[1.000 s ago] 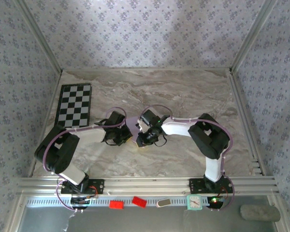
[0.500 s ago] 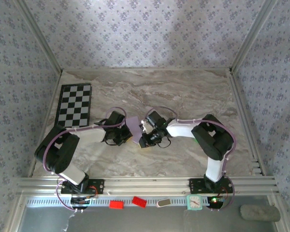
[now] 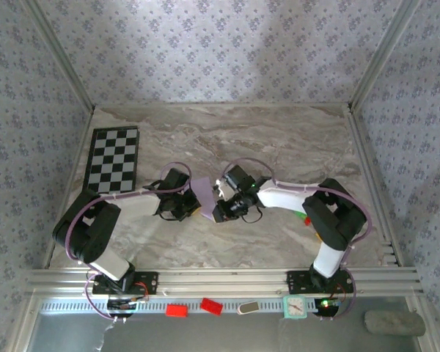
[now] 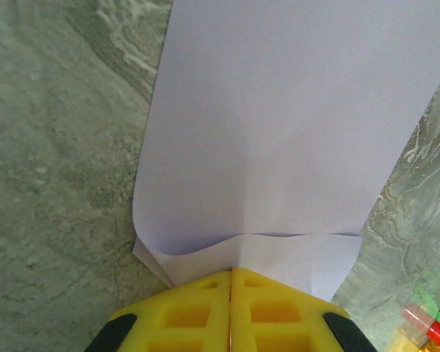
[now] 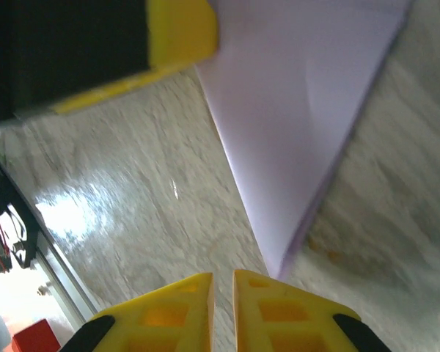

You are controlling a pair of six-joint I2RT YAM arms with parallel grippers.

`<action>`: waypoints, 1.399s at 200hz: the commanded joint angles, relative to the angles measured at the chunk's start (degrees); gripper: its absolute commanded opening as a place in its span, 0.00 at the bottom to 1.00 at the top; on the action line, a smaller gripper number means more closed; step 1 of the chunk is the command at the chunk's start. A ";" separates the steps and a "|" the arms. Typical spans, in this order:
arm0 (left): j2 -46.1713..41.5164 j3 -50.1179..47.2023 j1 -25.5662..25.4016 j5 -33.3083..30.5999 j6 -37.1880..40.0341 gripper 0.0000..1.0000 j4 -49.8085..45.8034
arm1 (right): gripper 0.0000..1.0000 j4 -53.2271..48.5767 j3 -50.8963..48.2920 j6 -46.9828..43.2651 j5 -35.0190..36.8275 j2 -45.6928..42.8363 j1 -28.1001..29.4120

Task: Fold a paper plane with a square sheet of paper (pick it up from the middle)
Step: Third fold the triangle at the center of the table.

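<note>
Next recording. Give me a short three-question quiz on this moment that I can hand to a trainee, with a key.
1. True or false: the left gripper is shut on an edge of the lilac paper.
2. In the top view, where does the checkerboard lie on the table? A) at the far left, apart from the paper; B) under the paper; C) at the right edge.
3. Fill in: in the right wrist view, the paper narrows to a ____ just beyond the fingers of the right gripper.
Key: 1 true; 2 A; 3 point.
</note>
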 commanded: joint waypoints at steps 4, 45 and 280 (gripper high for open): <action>3.10 -1.34 0.64 -4.24 0.77 0.08 -7.10 | 0.15 -1.43 3.91 -0.24 1.91 4.19 1.07; 2.80 -0.88 0.68 -3.92 1.55 0.08 -7.06 | 0.13 -2.23 6.03 -0.10 3.01 8.06 1.23; 0.74 1.95 -3.68 -0.36 15.88 0.10 -1.66 | 0.12 -0.63 4.29 3.60 -0.63 9.39 0.03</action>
